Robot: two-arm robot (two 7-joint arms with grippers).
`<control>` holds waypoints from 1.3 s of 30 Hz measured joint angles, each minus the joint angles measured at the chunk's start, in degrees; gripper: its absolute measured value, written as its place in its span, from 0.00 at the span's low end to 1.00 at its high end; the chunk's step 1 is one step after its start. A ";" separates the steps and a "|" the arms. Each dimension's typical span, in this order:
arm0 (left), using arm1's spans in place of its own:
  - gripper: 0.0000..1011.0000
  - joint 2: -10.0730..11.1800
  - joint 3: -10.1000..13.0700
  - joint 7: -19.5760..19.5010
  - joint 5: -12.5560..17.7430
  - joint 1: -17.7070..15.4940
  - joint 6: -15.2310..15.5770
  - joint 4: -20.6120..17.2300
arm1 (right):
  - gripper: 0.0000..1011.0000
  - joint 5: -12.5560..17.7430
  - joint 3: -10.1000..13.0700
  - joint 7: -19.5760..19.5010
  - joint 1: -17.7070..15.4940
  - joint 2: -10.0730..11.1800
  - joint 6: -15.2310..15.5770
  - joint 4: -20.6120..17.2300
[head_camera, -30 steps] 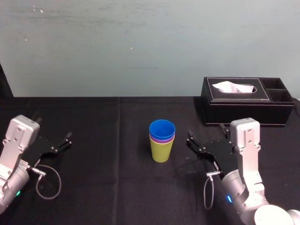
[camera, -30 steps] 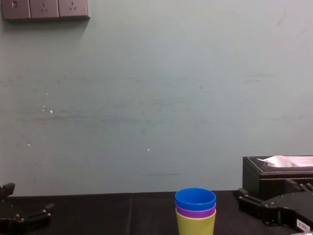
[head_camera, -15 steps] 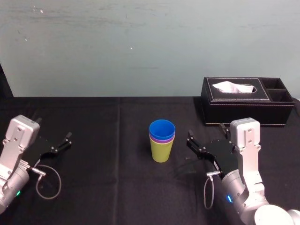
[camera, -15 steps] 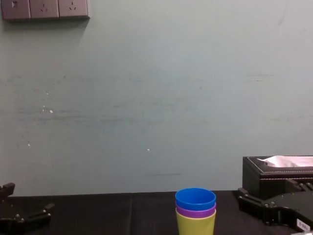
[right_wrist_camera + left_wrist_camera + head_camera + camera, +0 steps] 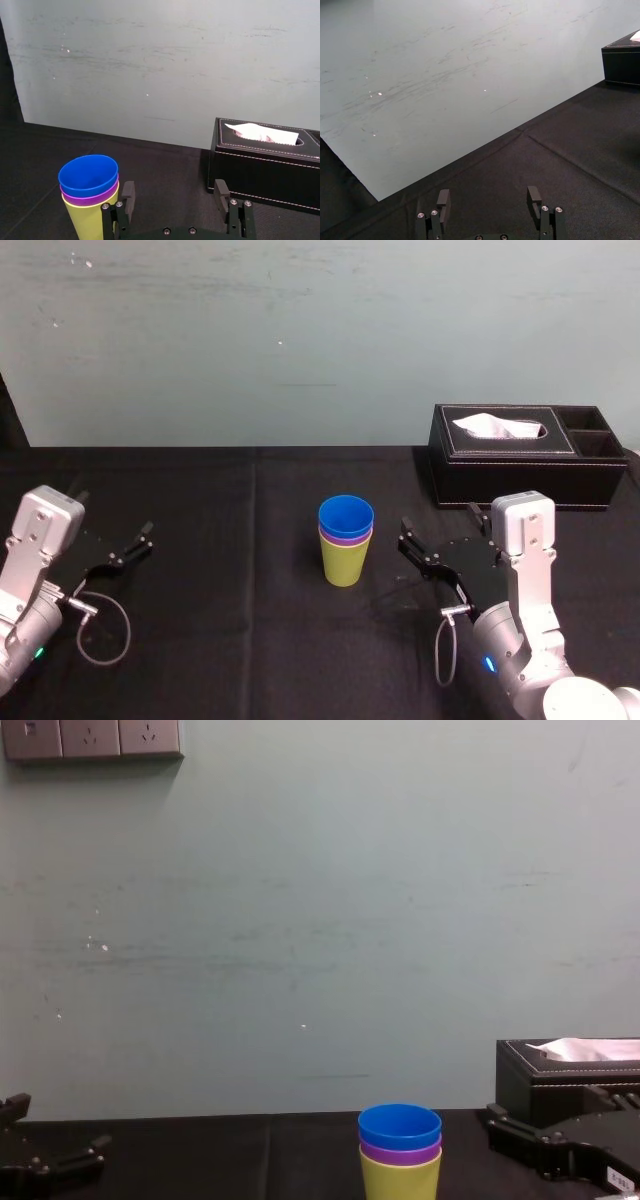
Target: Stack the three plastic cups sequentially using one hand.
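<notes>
The three plastic cups stand nested upright at the table's middle: the yellow-green cup (image 5: 344,566) at the bottom, the purple cup (image 5: 346,536) in it, the blue cup (image 5: 346,514) innermost on top. My right gripper (image 5: 443,526) hovers just right of the stack, a short gap away, open, with nothing between its fingers. In the right wrist view the blue cup (image 5: 89,175) stands outside one finger (image 5: 127,194). The stack also appears in the chest view, blue cup (image 5: 400,1126) uppermost. My left gripper (image 5: 113,516) is parked at the far left, open and empty, as the left wrist view (image 5: 489,198) confirms.
A black leather tissue box (image 5: 520,455) with a white tissue sticking out stands at the back right, behind my right gripper. A black cloth (image 5: 230,620) covers the table. A pale wall rises close behind, with sockets (image 5: 92,738) high on the left.
</notes>
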 joint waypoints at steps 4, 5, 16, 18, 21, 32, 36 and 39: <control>0.99 0.00 0.00 0.00 0.00 0.00 0.00 0.00 | 0.99 0.00 0.00 0.00 0.00 0.00 0.00 0.00; 0.99 0.00 0.00 0.00 0.00 0.00 0.00 0.00 | 0.99 -0.01 0.00 0.00 0.00 0.00 0.00 0.00; 0.99 0.00 0.00 0.00 0.00 0.00 0.00 0.00 | 0.99 0.00 0.00 0.00 0.00 0.00 0.00 0.00; 0.99 0.00 0.00 0.00 0.00 0.00 0.00 0.00 | 0.99 0.00 0.00 0.00 0.00 0.00 0.00 0.00; 0.99 0.00 0.00 0.00 0.00 0.00 0.00 0.00 | 0.99 0.00 0.00 0.00 0.00 0.00 0.00 0.00; 0.99 0.00 0.00 0.00 0.00 0.00 0.00 0.00 | 0.99 0.00 0.00 0.01 0.00 0.00 0.00 0.00; 0.99 0.00 0.00 0.00 0.00 0.00 0.00 0.00 | 0.99 0.00 0.00 0.00 0.00 0.00 0.00 0.00; 0.99 0.00 0.00 0.00 0.00 0.00 0.00 0.00 | 0.99 0.00 0.00 0.01 0.00 0.00 0.00 0.00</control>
